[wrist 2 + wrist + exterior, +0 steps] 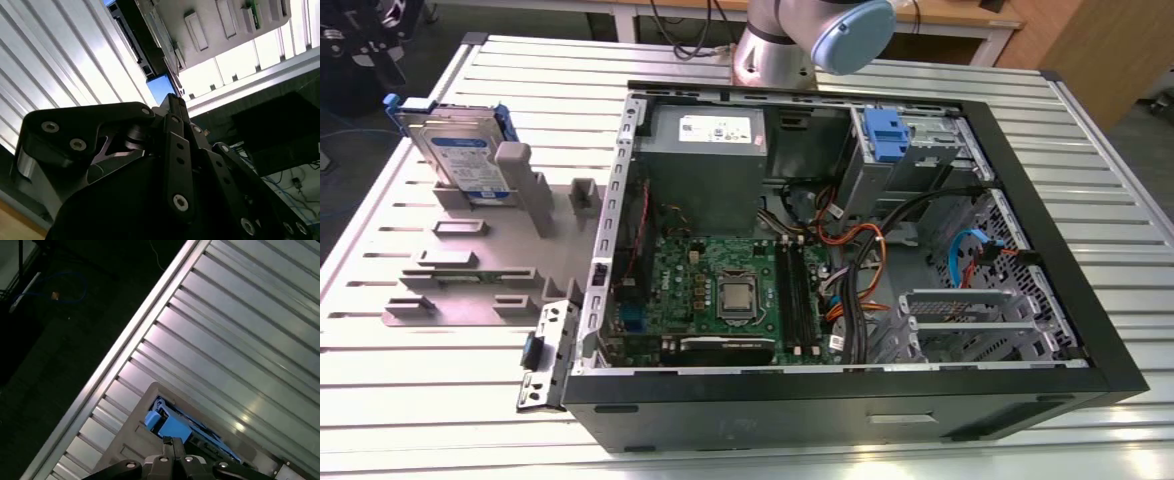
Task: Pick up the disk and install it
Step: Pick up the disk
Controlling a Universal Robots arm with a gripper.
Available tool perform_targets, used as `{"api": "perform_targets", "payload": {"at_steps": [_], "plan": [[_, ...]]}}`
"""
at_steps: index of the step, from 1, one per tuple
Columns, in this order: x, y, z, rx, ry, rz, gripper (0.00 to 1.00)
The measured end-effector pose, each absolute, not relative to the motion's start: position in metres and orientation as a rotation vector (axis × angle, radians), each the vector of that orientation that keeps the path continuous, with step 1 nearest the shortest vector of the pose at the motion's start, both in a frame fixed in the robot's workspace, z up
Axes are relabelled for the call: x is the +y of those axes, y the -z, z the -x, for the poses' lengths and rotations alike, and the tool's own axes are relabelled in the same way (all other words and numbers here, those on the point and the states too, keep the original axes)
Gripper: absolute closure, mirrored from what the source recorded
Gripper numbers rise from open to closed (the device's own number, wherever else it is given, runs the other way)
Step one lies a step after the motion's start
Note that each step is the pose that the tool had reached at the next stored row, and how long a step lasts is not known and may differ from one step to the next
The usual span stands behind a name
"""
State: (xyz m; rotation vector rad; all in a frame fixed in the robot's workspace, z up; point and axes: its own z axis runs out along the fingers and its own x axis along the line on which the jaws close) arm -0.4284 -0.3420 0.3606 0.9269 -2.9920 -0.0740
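1. In both wrist views the gripper [172, 441] is seen closest of all, its black links spread to either side. In the first wrist view its tips are seen drawn together, with nothing clamped between them.
2. Just beyond the tips, the disk [172, 429] is shown by its blue carrier edge. It is seated in a grey holder [134, 440] and is apart from the gripper.
3. Behind both, the ribbed metal table [240, 340] is seen.
4. In the exterior view, the foreground is taken by an open case [854, 400] laid on its side on the table.
5. Inside the case, a motherboard [720, 290] is seen at lower middle and a power supply [700, 165] beyond it. A blue latch [886, 135] is seen at the drive bay toward the case's upper right.
6. At the exterior view's upper left, the disk [460, 150] is stood on edge in the holder with its label turned to the camera. It is outside the case and not touching it.
7. Farthest off, at top centre behind the case, the arm [801, 40] is seen.
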Motion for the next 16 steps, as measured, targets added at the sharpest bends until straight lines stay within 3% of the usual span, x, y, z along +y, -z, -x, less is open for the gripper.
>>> {"api": "perform_targets", "payload": {"at_steps": [16], "plan": [[-0.3420, -0.3601, 0.4284, -2.861, 0.071, -1.265, 0.89]]}}
